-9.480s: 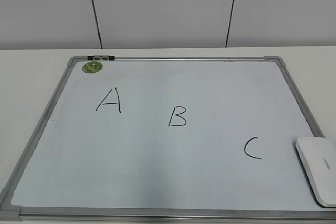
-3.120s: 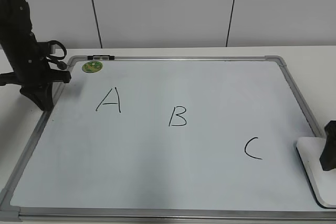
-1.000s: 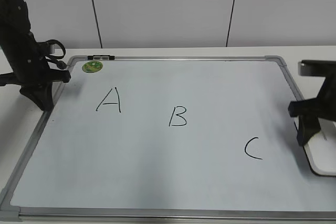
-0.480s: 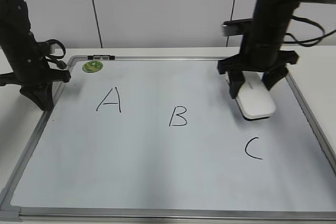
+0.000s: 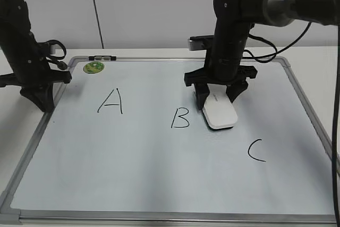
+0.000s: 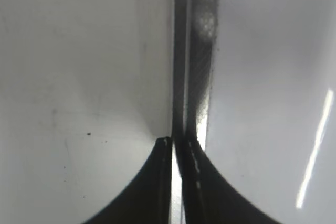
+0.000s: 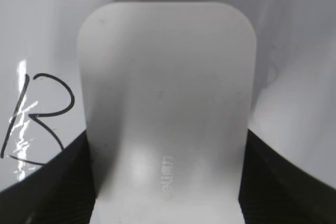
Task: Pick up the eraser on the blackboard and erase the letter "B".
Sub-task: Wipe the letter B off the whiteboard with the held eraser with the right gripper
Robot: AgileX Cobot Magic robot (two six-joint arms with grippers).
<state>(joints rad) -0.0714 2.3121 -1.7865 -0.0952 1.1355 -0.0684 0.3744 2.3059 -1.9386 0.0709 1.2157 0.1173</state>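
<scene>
The blackboard (image 5: 159,174) is a white dry-erase board with a grey frame, lying flat. The black letter "B" (image 5: 180,117) is drawn near its middle; it also shows in the right wrist view (image 7: 39,119). My right gripper (image 5: 218,95) is shut on the white eraser (image 5: 220,112), gripping its sides, just right of the "B", low over or on the board. The eraser (image 7: 165,108) fills the right wrist view between the black fingers (image 7: 52,182). My left gripper (image 5: 43,99) is shut and empty at the board's left frame (image 6: 197,77).
A black "A" (image 5: 110,102) is left of the "B" and a black "C" (image 5: 255,150) is at the lower right. A green round sticker (image 5: 93,67) sits at the board's top left corner. A white wall stands behind the table.
My right gripper took hold of the eraser at the board's right edge, lifted it and carried it left, from above the "C" to just right of the "B". The left arm came down to the board's left frame.
</scene>
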